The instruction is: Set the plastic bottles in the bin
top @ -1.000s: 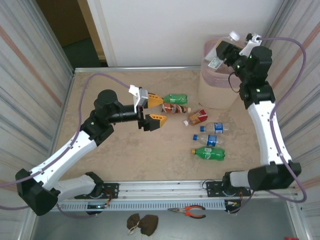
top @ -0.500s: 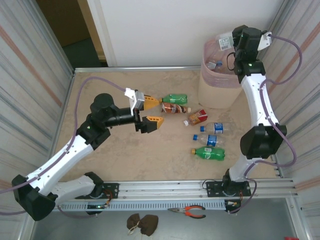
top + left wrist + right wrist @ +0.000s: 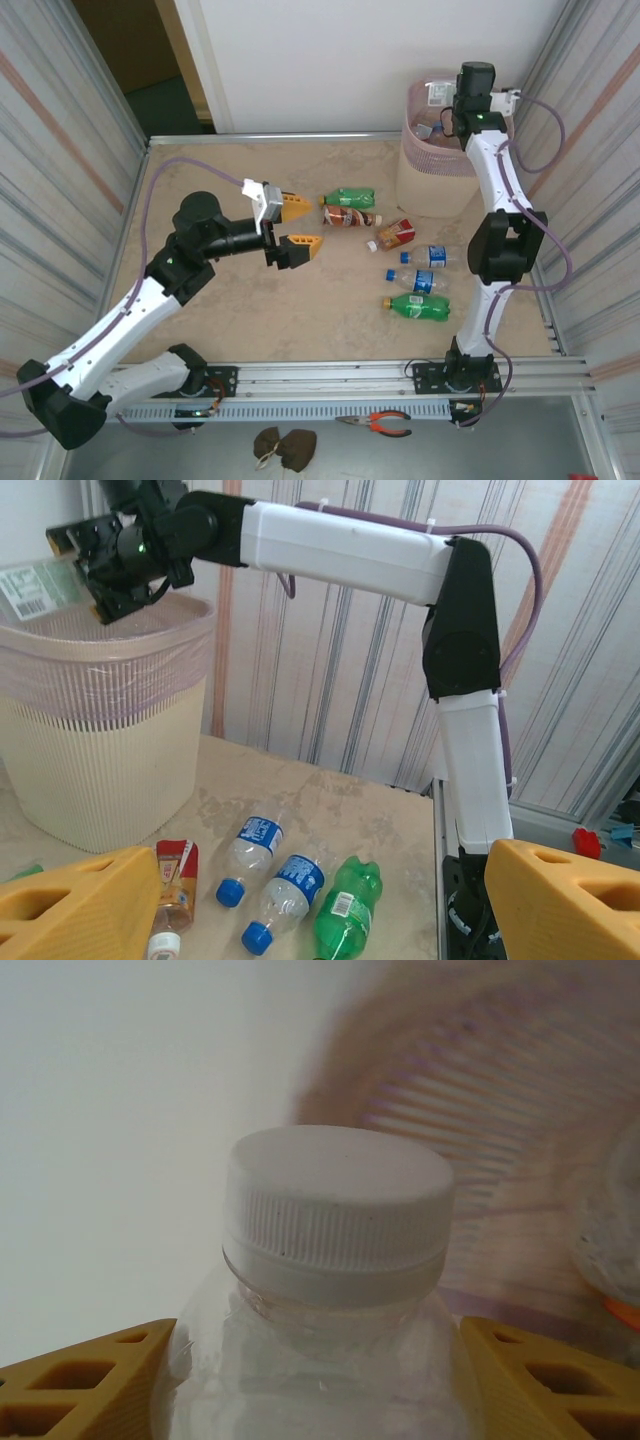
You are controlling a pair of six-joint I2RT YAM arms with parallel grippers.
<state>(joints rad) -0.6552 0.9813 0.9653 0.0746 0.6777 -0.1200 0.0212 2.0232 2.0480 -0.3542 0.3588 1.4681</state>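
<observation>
Claws from above: your right claw (image 3: 443, 100) is clamped on a clear bottle (image 3: 436, 93) with a white printed label, and the pale pink bin (image 3: 430, 180) stands just below that claw. Your left claw (image 3: 316, 222) has its yellow fingers spread apart. Just past its tips lie a green bottle (image 3: 350, 197) and a dark bottle (image 3: 350, 217) with a red label. Farther beyond are a red-labelled bottle (image 3: 397, 233), two blue-labelled bottles (image 3: 432, 256) with blue caps, and a second green bottle (image 3: 417, 308).

From the left wrist, you see the blue-labelled pair and a green one lying side by side ahead of the parted fingers, with the bin ahead to the left.

From the right wrist, the held bottle's ribbed white cap stands between the yellow fingers, and the bin's slatted wall is blurred behind it.
</observation>
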